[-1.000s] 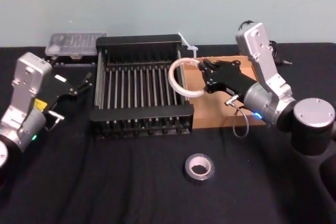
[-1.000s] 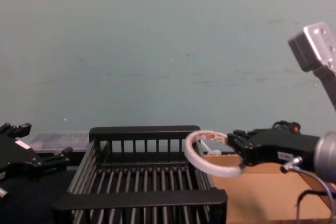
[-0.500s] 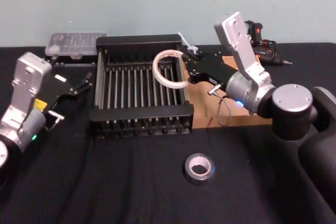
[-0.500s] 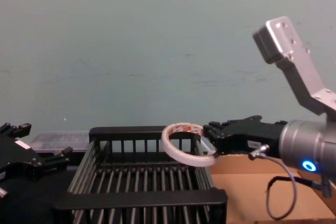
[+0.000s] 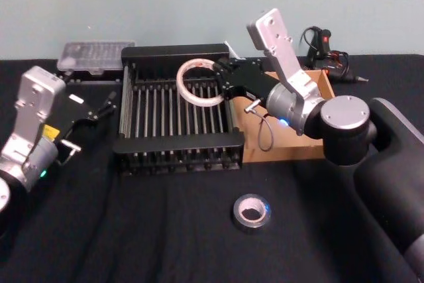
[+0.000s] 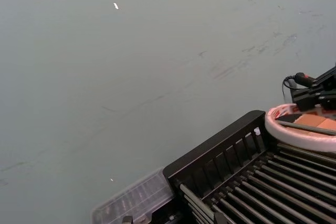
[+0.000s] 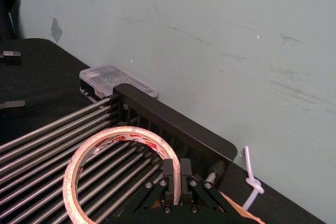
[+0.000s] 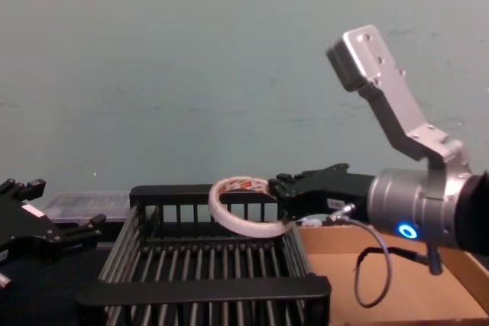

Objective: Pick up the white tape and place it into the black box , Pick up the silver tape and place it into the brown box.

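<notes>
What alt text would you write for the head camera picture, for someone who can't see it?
The right gripper holds the white tape above the far right part of the black box. The brown box sits just right of it, the silver tape lies on the black table nearer the robot, and the left gripper rests open to the left of the black box.

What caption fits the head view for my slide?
Right gripper holds the white tape above the black box; silver tape waits on the table, left gripper parked beside the box.
</notes>
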You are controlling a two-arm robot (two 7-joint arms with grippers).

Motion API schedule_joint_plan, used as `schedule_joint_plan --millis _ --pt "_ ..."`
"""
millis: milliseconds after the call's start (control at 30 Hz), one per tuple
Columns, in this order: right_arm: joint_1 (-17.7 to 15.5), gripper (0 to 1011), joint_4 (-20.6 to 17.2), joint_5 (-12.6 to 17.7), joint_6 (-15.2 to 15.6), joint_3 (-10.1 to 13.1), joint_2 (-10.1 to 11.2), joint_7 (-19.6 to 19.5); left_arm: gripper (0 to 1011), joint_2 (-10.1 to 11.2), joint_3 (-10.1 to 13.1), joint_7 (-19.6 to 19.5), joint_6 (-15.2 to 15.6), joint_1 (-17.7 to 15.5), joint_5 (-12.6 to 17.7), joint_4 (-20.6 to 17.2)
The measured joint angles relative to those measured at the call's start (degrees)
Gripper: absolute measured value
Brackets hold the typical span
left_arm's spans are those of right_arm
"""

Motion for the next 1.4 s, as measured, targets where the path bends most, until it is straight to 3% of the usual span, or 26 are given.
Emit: schedule_joint_plan --millis 200,700,933,1400 --pt "1.41 80 2.35 -0.80 -0.51 -0.64 -1.14 0.10 1001 0.00 0.00 0.00 0.00 0.00 0.00 0.00" --pt "1.26 88 2.04 -0.76 -0.48 -0.54 -0.99 0.11 1001 0.00 0.00 0.00 0.00 0.00 0.00 0.00" --pt "1.21 270 1.94 -0.68 -0.45 -0.50 -0.96 0.13 1001 0.00 0.00 0.00 0.00 0.00 0.00 0.00" --pt "1.13 729 1.85 -0.57 -0.39 -0.45 -0.91 0.14 1001 0.00 0.00 0.00 0.00 0.00 0.00 0.00"
